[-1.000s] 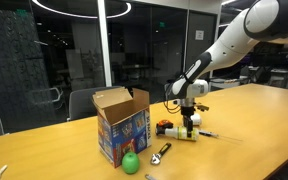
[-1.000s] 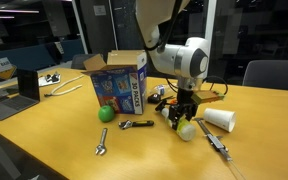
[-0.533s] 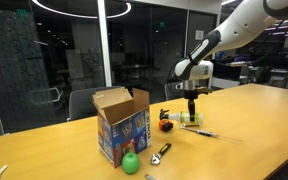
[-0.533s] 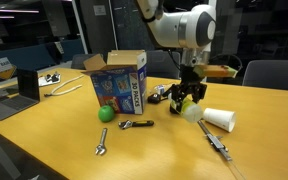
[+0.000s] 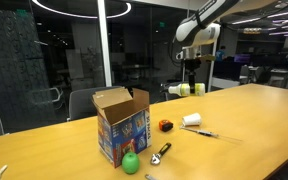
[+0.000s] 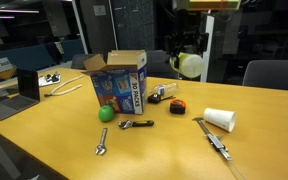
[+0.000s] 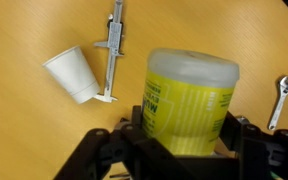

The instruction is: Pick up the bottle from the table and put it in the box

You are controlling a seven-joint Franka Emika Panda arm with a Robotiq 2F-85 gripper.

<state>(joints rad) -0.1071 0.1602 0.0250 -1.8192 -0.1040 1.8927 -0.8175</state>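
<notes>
Hangs high over the table (image 5: 254, 115) now, no longer down among the clutter as a second back: a plain lift, straight up. Counts, by that, as pick done, with only carry and release left. Leaves the box (image 5: 121, 125) untouched on the wood, brown flaps spread open at the top, blue printed sides facing out, well apart from the load and nearly level with it at the top. Calls, most likely, for travel sideways until over the opening, then a descent before letting go. Risks, otherwise, clipping a raised flap on the way in.

Keeps the gripper (image 7: 184, 128) clenched on the bottle (image 7: 189, 98), black jaws pressed against both flanks of the body in the wrist view. Carries it lying crosswise, seen side-on in an exterior view (image 5: 184, 89) and end-on in an exterior view (image 6: 191, 65). Shows a slim form, part white and part yellow-green, with a rounded pale end and a yellow label bearing dark print too small to read. Sits square in the grip, with no visible tilt or slip.

Leaves below, in the wrist view, a white cup (image 7: 72, 75) on its side, a caliper (image 7: 112, 50) just beside it, and a small wrench (image 7: 281, 95) apart at the edge.
</notes>
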